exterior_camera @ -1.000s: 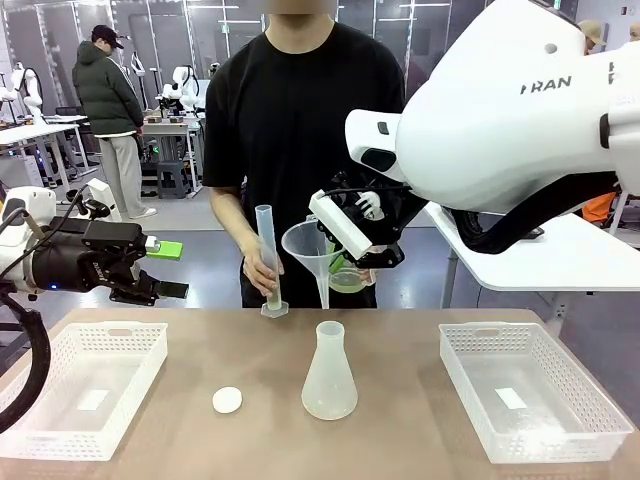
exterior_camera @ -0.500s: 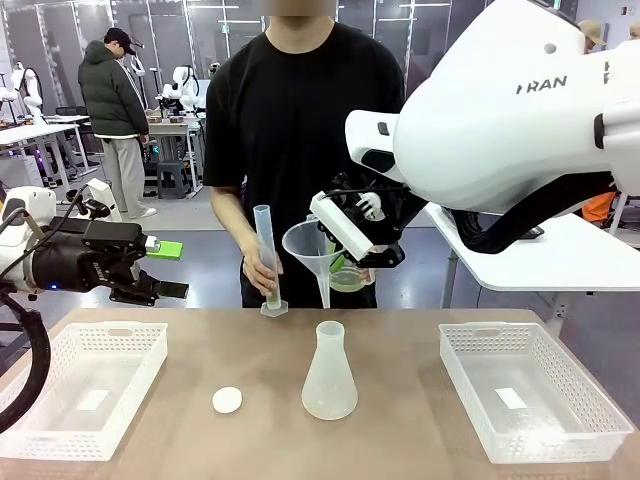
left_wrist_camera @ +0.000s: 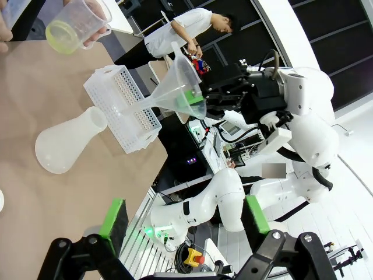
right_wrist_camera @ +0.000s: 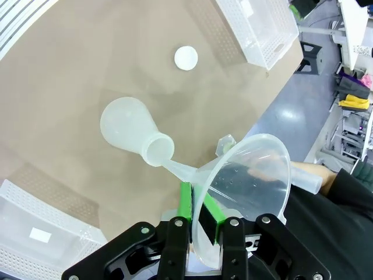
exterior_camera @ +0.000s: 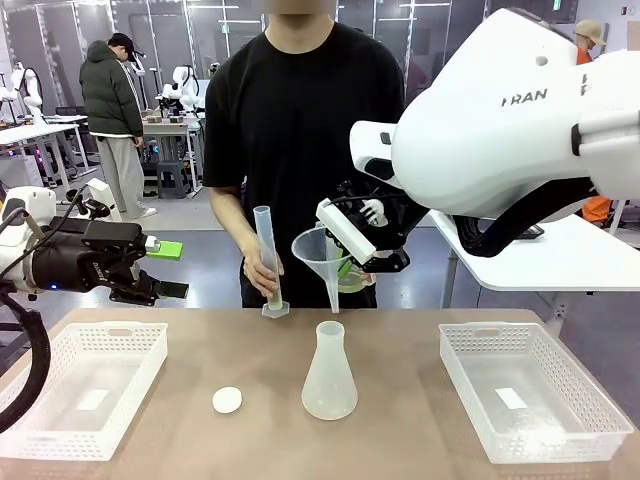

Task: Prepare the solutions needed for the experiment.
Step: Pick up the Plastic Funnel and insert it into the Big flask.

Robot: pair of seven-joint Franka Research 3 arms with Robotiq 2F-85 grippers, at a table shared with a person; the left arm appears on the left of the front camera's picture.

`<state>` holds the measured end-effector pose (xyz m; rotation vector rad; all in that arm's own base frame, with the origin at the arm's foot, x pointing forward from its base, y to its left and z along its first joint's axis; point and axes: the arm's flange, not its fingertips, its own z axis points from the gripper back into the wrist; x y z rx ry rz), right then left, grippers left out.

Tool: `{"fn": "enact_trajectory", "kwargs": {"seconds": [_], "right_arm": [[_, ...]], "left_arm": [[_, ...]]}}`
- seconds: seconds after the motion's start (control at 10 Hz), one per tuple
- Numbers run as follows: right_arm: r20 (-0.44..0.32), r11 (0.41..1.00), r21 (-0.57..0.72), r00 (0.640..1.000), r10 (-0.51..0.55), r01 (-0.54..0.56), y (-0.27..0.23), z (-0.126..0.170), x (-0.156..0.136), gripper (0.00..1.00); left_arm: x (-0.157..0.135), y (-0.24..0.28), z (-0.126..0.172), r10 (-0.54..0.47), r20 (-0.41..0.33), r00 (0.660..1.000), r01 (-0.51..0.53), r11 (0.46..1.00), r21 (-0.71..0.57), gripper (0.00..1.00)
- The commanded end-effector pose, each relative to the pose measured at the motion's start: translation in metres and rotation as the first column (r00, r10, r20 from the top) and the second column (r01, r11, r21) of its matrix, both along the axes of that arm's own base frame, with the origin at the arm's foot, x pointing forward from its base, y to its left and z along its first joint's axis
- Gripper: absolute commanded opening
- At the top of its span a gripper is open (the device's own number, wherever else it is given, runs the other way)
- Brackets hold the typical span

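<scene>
Right hand (right_wrist_camera: 198, 220) pinched narrow on funnel (exterior_camera: 318, 250) rim, wrist canted, cone tipped, spout hanging just above flask (exterior_camera: 329, 375) mouth on desk (exterior_camera: 400, 440), not yet in. Judgement: centre spout, lower straight, level the cone before any pour. Solutions (left_wrist_camera: 60, 36), yellow-green, sit in person's beaker (left_wrist_camera: 87, 17) beyond. Left hand (exterior_camera: 168, 270) wide, held off left.

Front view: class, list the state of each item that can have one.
Translucent white conical flask: upright, unstoppered.
Clear plastic funnel: gripped, stem above flask mouth.
Right gripper: shut on funnel.
Left gripper: open, empty.
Clear graduated cylinder: standing, steadied by person's hand.
Small round white disc: lying flat on table.
</scene>
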<state>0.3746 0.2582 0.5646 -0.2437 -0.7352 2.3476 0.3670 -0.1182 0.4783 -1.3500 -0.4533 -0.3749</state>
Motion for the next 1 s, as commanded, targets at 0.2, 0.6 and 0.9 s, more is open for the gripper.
{"fn": "enact_trajectory", "kwargs": {"seconds": [0.2, 0.6, 0.9], "right_arm": [[-0.052, 0.998, 0.054, 0.999, -0.003, 0.006, 0.002, -0.012, 0.012, 0.07], [-0.071, 0.997, 0.075, 0.997, -0.005, 0.010, -0.001, -0.028, 0.023, 0.07], [-0.078, 0.995, 0.099, 0.997, 0.005, 0.003, 0.000, -0.044, 0.035, 0.07]], "left_arm": [[0.000, -0.002, 0.002, 0.003, -0.006, 1.000, -0.003, 1.000, -0.027, 1.00], [0.000, -0.002, 0.002, 0.003, -0.006, 1.000, -0.003, 1.000, -0.027, 1.00], [0.000, -0.002, 0.002, 0.003, -0.006, 1.000, -0.003, 1.000, -0.027, 1.00]]}}
